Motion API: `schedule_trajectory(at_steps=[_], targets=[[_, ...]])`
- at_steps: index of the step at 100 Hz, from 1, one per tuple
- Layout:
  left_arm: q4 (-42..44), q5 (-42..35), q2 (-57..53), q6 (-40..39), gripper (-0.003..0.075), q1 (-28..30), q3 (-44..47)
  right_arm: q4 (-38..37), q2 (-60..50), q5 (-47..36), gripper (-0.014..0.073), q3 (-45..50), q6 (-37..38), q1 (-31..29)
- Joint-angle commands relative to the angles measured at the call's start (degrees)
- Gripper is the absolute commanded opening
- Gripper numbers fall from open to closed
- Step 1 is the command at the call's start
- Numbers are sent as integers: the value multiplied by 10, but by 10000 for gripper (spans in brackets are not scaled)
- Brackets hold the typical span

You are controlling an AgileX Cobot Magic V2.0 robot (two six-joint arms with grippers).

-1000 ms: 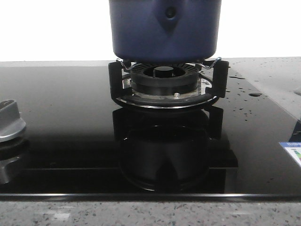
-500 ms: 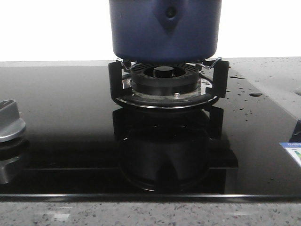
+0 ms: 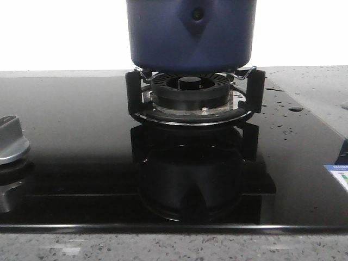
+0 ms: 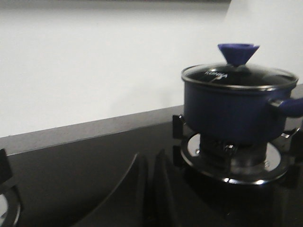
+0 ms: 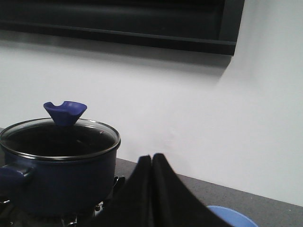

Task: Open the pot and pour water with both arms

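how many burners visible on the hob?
2. One burner sits under the pot, mid-cooktop. A second burner shows only as an edge in the left wrist view, off to the pot's side. More may lie out of frame.

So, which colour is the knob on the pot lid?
Blue, like the pot; the knob shows best in the left wrist view.

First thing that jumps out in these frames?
The dark blue pot sitting on the black burner at the back middle of the glossy cooktop. Its glass lid with a blue cone knob is still on. Both claws, left and right, look closed, hold nothing and are apart from the pot.
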Motion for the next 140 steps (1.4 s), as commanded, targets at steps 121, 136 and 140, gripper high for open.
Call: schedule_trajectory(at_steps=[121, 136, 140], targets=[[797, -75, -179, -783, -20, 22, 183, -7, 4, -14, -67, -14, -1, 3], [797, -75, -179, -783, -20, 22, 183, -7, 4, -14, -67, -14, -1, 3], [797, -75, -179, -783, -20, 22, 183, -7, 4, -14, -67, -14, -1, 3]])
